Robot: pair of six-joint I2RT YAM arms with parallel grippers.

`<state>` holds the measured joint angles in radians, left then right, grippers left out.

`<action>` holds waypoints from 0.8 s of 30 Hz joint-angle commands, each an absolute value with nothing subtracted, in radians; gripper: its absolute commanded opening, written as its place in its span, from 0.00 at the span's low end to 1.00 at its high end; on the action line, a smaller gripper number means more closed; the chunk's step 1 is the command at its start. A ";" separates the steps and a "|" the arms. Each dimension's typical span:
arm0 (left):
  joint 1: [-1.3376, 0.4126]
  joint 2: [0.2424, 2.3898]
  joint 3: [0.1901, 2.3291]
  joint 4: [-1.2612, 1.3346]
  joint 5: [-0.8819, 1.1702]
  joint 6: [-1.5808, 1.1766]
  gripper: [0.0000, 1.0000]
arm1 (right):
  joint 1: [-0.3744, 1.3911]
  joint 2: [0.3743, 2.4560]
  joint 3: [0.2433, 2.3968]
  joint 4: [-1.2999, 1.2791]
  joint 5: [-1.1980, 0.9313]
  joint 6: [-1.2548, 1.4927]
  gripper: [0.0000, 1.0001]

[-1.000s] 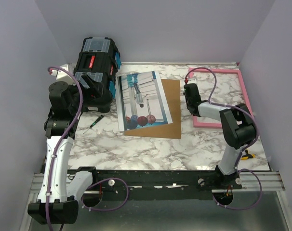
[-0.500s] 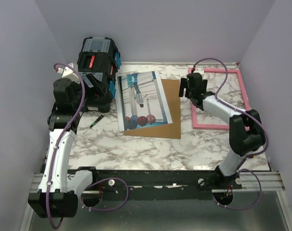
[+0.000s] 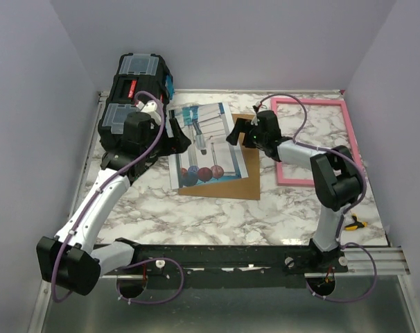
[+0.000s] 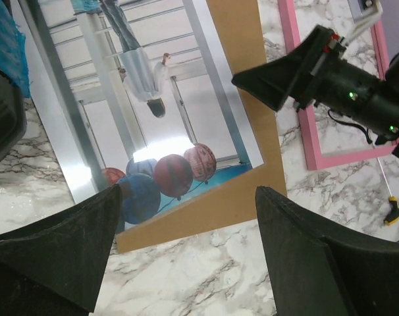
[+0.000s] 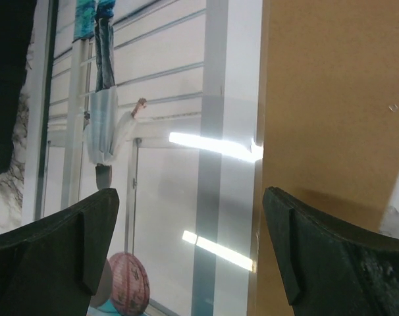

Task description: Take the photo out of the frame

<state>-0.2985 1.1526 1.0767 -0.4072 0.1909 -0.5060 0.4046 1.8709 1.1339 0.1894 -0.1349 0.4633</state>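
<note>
Nearest, at about 5 o'clock on the marble table (image 3: 231, 215), a small yellow-handled tool (image 3: 353, 223) lies by the near edge, well apart from everything else.

At the table's middle the photo (image 3: 206, 142) lies flat, picture side up, on a plain brown backing board (image 3: 248, 166). The end with the red and blue balls points to 6 o'clock. The board shows past the print along its 3 o'clock side and as a strip at 6 o'clock. The print is outside the frame (image 3: 314, 180).

The left gripper (image 3: 177, 137) is at the photo's 9 o'clock edge. Its jaws are spread wide and hold nothing. In its wrist view the ball end of the print and the board's near corner show between the fingers (image 4: 54, 243).

The right gripper (image 3: 238, 132) faces it from 3 o'clock, over the far part of the board. Its jaws are also wide apart and empty, with the photo's white margin and the bare board between them. Neither gripper touches the paper or the board.

The pink frame lies flat at 2 o'clock, just beside the board but apart from it, with marble showing through its opening.

Farthest, at 11 o'clock, stands a black toolbox (image 3: 137, 90) with clear lid compartments.
</note>
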 commanded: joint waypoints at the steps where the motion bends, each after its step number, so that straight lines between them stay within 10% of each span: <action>1: -0.337 1.087 0.959 -0.374 0.071 -0.561 0.85 | 0.401 1.974 1.272 0.269 -0.230 0.443 1.00; 24: -0.340 1.185 0.557 -0.102 -0.020 -0.927 0.89 | 0.281 2.655 2.176 0.130 -0.370 0.523 0.99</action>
<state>-0.3359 1.1179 0.5739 -0.2131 -0.0269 -0.8421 0.2806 2.5767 2.0724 0.1638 -0.2615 0.4759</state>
